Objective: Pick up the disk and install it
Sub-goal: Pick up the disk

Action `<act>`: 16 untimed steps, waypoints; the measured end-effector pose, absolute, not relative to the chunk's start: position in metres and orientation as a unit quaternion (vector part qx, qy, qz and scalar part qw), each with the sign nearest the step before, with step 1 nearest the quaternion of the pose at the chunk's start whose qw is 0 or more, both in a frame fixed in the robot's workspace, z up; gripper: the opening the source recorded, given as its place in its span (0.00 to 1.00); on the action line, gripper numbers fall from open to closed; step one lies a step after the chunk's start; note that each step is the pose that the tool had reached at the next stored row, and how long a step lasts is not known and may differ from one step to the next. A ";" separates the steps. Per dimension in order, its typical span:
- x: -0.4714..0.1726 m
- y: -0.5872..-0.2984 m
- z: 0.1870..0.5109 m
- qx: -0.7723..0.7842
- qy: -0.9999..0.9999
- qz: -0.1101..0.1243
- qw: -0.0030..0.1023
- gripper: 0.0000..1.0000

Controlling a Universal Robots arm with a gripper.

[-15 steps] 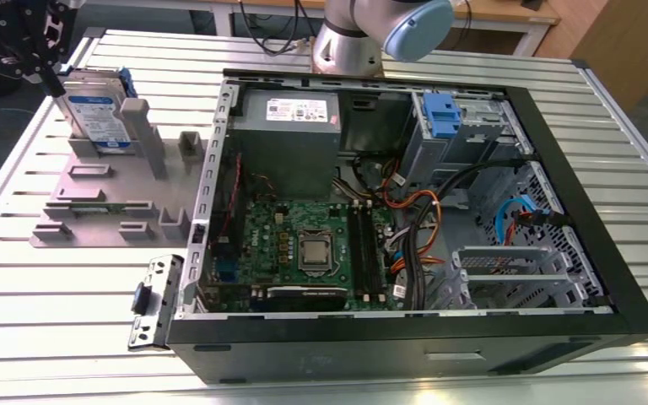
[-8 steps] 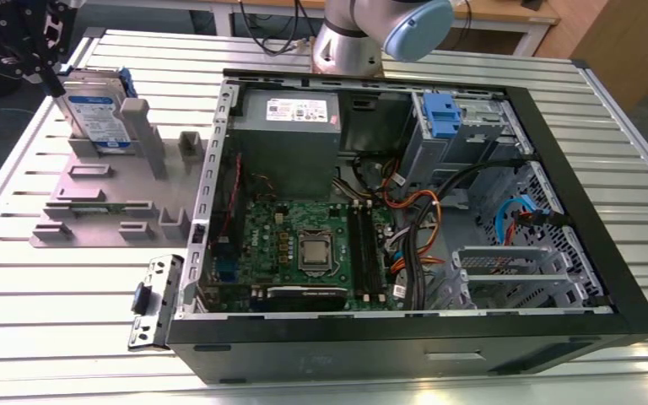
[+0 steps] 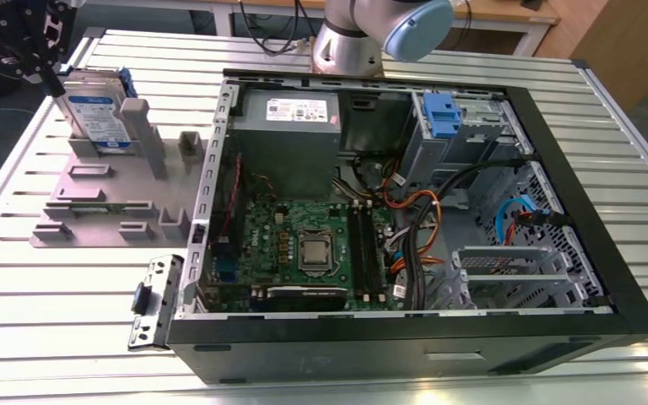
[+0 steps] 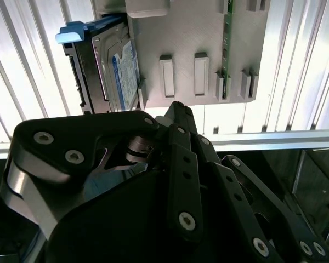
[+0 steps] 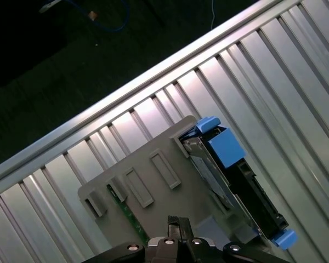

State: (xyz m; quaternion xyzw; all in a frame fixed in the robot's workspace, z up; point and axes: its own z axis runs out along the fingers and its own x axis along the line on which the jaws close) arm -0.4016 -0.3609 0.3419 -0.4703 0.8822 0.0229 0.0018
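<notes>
Holding the tool [image 3: 46, 82] just above the disk [image 3: 94, 114], we are observing its fingers pressed together with nothing between them. The disk is standing on edge in a grey holder [image 3: 99, 198] on the counter [image 3: 65, 329], below the tool and apart from it. The open computer case [image 3: 414, 337] is lying well apart from the tool.

This looks like a robotics lab or assembly workshop. A ribbed aluminium surface [image 3: 65, 287] carries an opened computer case [image 3: 414, 211] at the centre of the exterior view and a grey parts fixture [image 3: 110, 194] at centre left. A robot arm's base [image 3: 353, 38] rises at top centre, with wooden benches [image 3: 493, 13] and cables behind.
</notes>
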 end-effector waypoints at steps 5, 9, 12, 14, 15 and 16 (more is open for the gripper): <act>-0.402 -0.361 0.342 -0.473 0.881 0.023 0.002 0.10; -0.402 -0.361 0.342 -0.476 0.879 0.023 0.002 0.10; -0.402 -0.361 0.342 -0.478 0.878 0.023 0.002 0.10; -0.402 -0.361 0.342 -0.479 0.878 0.023 0.002 0.10; -0.402 -0.361 0.342 -0.479 0.877 0.023 0.002 0.10; -0.402 -0.361 0.342 -0.480 0.877 0.023 0.002 0.10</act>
